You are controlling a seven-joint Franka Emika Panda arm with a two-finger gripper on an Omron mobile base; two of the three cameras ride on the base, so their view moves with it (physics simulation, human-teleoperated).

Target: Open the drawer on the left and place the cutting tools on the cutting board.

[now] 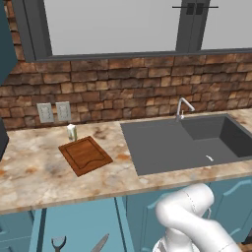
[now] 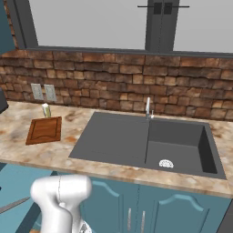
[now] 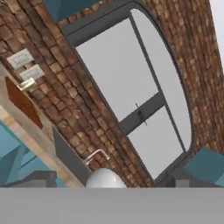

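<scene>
The drawer (image 1: 74,224) under the counter's left part stands pulled out, its teal-blue inside showing. In it lie a dark grey peeler (image 1: 58,243) on the left and a slim knife (image 1: 100,242) on the right; the knife's blade (image 2: 12,205) also shows in the right base view. The reddish-brown cutting board (image 1: 84,155) (image 2: 44,130) lies bare on the counter above the drawer, and in the hand view it appears as a dark sliver (image 3: 22,103). My arm's white elbow (image 1: 189,216) rises below the sink. My hand looks up at the window and brick wall, jaws wide apart with nothing between them.
A small white-green carton (image 1: 72,132) stands just behind the board. A dark sink (image 1: 187,142) with a silver faucet (image 1: 182,109) fills the counter's right half. Two wall outlets (image 1: 54,112) sit on the brick wall. Teal cabinet doors (image 2: 136,205) lie below the sink.
</scene>
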